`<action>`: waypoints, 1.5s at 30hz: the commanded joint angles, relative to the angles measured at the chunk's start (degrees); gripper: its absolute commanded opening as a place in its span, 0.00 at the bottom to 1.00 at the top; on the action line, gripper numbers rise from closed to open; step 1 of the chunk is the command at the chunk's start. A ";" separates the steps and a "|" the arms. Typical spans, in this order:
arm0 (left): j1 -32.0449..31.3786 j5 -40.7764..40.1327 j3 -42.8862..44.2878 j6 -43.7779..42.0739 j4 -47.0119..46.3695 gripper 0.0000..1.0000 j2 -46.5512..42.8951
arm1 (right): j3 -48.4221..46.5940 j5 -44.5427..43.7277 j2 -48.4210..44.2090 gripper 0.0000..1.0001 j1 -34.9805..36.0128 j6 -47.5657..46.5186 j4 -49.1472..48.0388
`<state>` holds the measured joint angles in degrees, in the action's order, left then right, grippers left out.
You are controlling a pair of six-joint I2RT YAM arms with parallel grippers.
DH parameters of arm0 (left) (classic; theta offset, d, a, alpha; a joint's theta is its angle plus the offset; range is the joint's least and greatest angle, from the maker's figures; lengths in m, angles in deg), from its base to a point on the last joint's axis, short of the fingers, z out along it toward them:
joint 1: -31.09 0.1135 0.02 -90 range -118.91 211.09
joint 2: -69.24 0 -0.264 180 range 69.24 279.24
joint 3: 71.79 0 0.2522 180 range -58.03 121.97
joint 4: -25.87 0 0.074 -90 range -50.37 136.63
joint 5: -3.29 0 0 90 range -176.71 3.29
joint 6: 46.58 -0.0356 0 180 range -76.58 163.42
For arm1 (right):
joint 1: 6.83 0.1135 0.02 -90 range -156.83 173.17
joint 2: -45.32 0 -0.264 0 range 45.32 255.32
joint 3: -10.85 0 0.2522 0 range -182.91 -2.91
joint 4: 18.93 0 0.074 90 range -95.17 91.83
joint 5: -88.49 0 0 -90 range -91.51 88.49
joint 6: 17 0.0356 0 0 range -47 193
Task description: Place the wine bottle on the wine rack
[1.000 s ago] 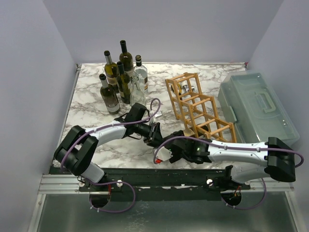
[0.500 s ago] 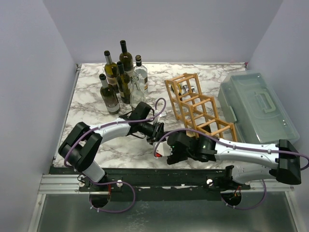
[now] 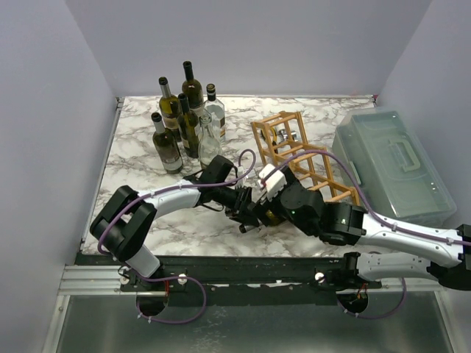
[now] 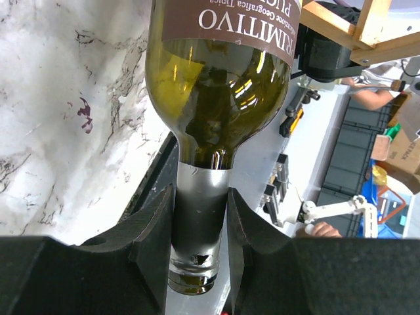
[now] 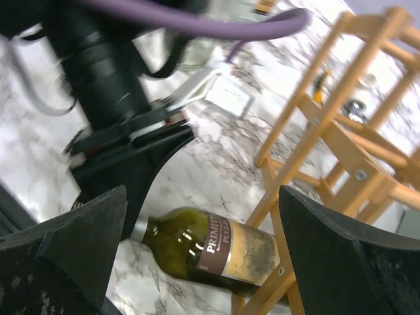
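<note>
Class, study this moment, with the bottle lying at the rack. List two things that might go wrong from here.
1. The left end effector grips the wine bottle only by its narrow neck, so the heavy body may twist or slip.
2. The bottle's body is only partly among the thin sticks of the wine rack; a push might catch one and shove the rack.

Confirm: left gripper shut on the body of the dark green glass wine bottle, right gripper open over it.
Wrong part: the left gripper is shut on the neck of the dark green glass wine bottle, per the left wrist view. The right gripper is open over it.
</note>
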<state>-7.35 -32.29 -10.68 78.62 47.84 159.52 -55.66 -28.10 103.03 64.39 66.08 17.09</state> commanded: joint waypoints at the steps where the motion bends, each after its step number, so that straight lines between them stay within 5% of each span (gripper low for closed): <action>1: -0.86 -9.70 0.75 -1.11 1.82 0.00 1.68 | -3.39 -20.05 3.77 1.00 -0.28 17.62 -1.32; 4: -1.24 -11.35 0.77 -1.60 1.81 0.00 2.16 | -3.63 -20.65 3.21 0.98 -2.81 19.62 -2.25; 8: -1.43 -12.81 0.75 -1.67 1.81 0.00 2.22 | -4.11 -16.93 1.58 0.71 -10.04 23.00 -0.31; 16: -2.04 -14.84 1.15 -0.66 1.51 0.00 0.89 | -4.94 -11.85 5.22 0.68 -18.97 24.82 3.72; 20: -2.83 -16.30 1.18 -0.01 0.22 0.00 1.15 | -3.84 -9.42 7.30 0.59 -20.50 23.62 1.20; 34: -6.04 -25.56 3.23 -9.09 -2.66 0.00 3.40 | 0.33 -7.36 9.88 0.01 -21.65 24.76 -2.84; 45: -6.28 -26.82 8.39 -18.45 -2.15 0.00 2.45 | 1.40 3.14 7.61 0.01 -26.48 27.08 -1.53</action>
<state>-14.43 -49.80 -5.43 64.28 47.75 161.66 -56.36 -35.09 112.12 40.33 89.86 13.12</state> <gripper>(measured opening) 0.345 0.242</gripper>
